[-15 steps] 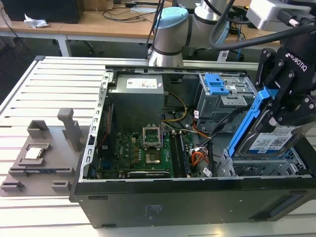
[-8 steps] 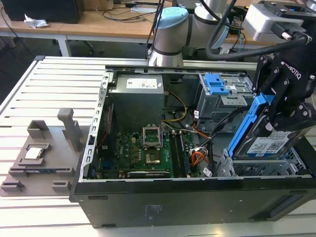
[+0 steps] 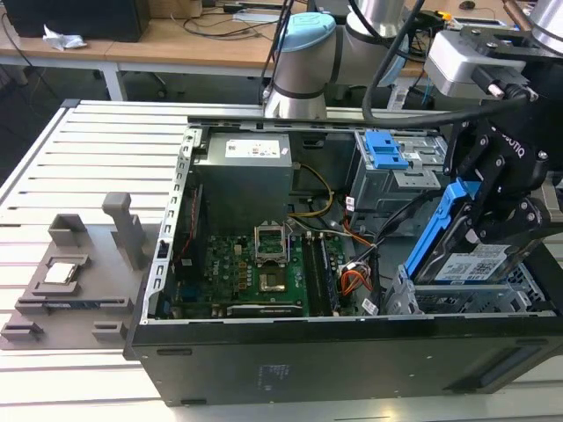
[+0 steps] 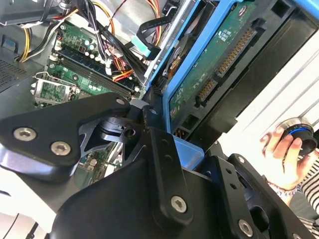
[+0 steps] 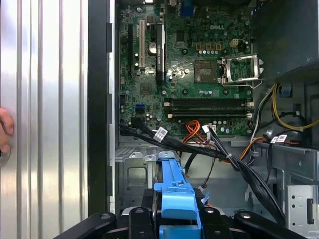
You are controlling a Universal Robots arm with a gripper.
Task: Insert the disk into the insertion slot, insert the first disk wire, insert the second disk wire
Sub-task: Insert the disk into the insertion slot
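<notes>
Black tool [image 5: 177,225] links sit closest in both wrist views, closed on the blue caddy [image 5: 175,191] that frames the disk [image 3: 475,264]. In the exterior view the disk hangs tilted in that grip, label up. Its raised end points away from the middle of the case [image 3: 264,369] and its low end lies over the slot [image 3: 457,299], the perforated cage in the case corner at the exterior view's right. Whether the disk touches the cage I cannot tell.

Judging from this, the first step is in hand: the disk is at the slot but not yet seated flat in it. Neither wire looks plugged in. The second wrist view shows the connectors along the edge of the disk's green board bare, and a bundle of cables [image 5: 224,154] runs loose between the motherboard [image 5: 189,74] and the cage.

Seating the disk calls for bringing it level with the bay, squaring the caddy to the cage walls, and keeping its end clear of those cables.

A hand [image 4: 281,149] holds a round black knob off to the side, beyond the case, above the slatted tabletop [image 3: 88,149].
</notes>
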